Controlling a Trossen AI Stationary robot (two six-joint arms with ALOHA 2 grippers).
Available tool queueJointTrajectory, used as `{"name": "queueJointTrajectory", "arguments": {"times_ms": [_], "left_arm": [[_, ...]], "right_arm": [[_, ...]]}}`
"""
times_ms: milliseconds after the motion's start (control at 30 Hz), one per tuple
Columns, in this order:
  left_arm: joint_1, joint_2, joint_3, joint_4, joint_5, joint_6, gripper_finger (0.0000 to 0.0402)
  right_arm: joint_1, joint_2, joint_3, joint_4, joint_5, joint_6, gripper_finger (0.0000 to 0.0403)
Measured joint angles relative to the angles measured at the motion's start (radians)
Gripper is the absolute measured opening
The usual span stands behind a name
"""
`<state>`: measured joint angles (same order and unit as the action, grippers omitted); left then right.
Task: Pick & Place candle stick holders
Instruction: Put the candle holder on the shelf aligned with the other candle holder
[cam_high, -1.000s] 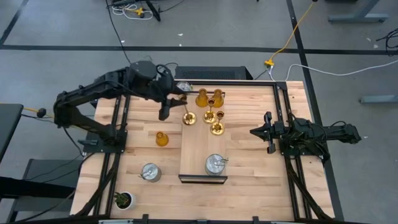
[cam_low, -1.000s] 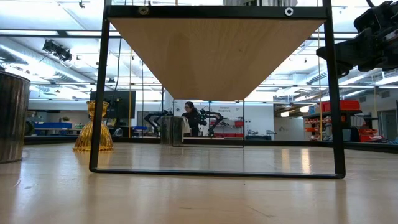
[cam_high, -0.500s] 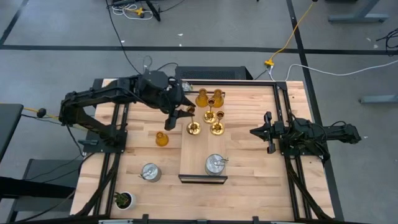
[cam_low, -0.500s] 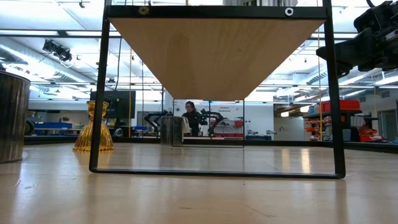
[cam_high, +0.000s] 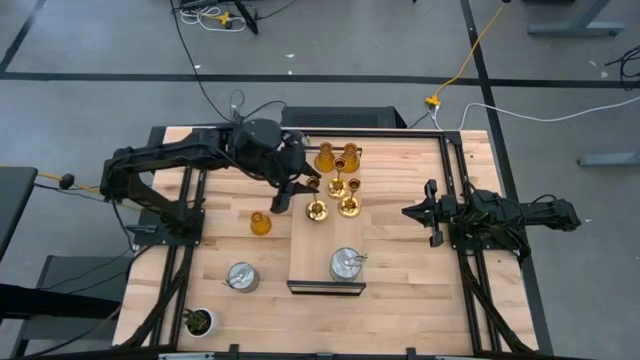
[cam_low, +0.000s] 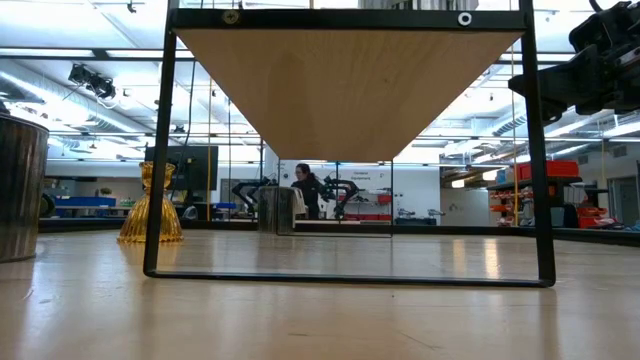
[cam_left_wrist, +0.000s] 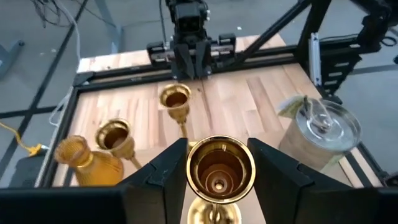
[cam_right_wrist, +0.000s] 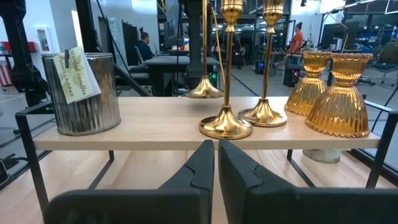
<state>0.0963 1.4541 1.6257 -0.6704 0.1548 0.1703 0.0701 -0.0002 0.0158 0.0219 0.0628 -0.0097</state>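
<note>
A gold thin-stemmed holder (cam_high: 316, 209) stands upright between the fingers of my left gripper (cam_high: 290, 192), over the left side of a raised wooden platform (cam_high: 325, 240). It also shows in the left wrist view (cam_left_wrist: 220, 167). Two more gold holders (cam_high: 337, 185) (cam_high: 349, 207) and two amber bell-shaped ones (cam_high: 325, 157) stand on the platform, with a silver tin (cam_high: 345, 264) at its near end. Another amber holder (cam_high: 260, 223) and a silver tin (cam_high: 241, 277) stand on the table. My right gripper (cam_high: 408, 212) waits shut at the right. My left gripper has the gold holder between its two fingers (cam_left_wrist: 165, 180), one on each side of its cup (cam_left_wrist: 190, 165). The fingers come slanting down from the table's left. The holder stays upright. Whether its base (cam_right_wrist: 204, 90) rests on the platform, I cannot tell.
A small potted plant (cam_high: 199, 321) sits at the near left corner. A third silver tin (cam_high: 296, 140) lies at the far edge. The platform's black frame legs (cam_low: 157, 170) stand on the table. A person (cam_low: 304, 188) is in the room behind.
My left gripper has carried the gold holder from the platform's left edge toward the table's near edge and a little right. The holder has stayed upright and is now beside the other two gold holders.
</note>
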Motion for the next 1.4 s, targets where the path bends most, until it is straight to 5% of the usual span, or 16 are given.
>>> {"name": "queueJointTrajectory", "arguments": {"times_ms": [1400], "left_arm": [[0.014,0.061,0.000,0.037,-0.004,0.051,0.0169]], "right_arm": [[0.000,0.000,0.000,0.000,0.000,0.000,0.0027]]}}
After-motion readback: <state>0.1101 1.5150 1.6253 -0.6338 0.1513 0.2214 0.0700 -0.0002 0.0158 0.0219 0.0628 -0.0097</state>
